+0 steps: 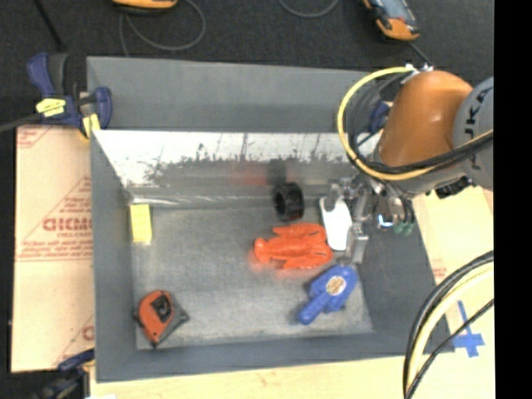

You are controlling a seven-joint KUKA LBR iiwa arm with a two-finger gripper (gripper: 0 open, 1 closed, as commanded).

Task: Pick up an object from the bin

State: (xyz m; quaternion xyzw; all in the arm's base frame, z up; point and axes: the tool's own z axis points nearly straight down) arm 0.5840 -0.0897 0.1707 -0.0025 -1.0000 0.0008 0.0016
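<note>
My gripper point(359, 227) hangs low at the right side of the bin, just right of an orange lobster-shaped toy point(291, 248). A small white rounded piece point(337, 224) sits right against the gripper's left side, and whether it is held cannot be told. Just below the gripper lies a blue toy with a round yellow label point(327, 293), slanting toward the front. A black ring-shaped part point(288, 200) lies by the back wall, left of the gripper.
A yellow block point(140, 223) stands against the left wall. An orange and black tape measure point(159, 316) lies in the front left corner. The arm with its orange cover and cables comes in over the right rim.
</note>
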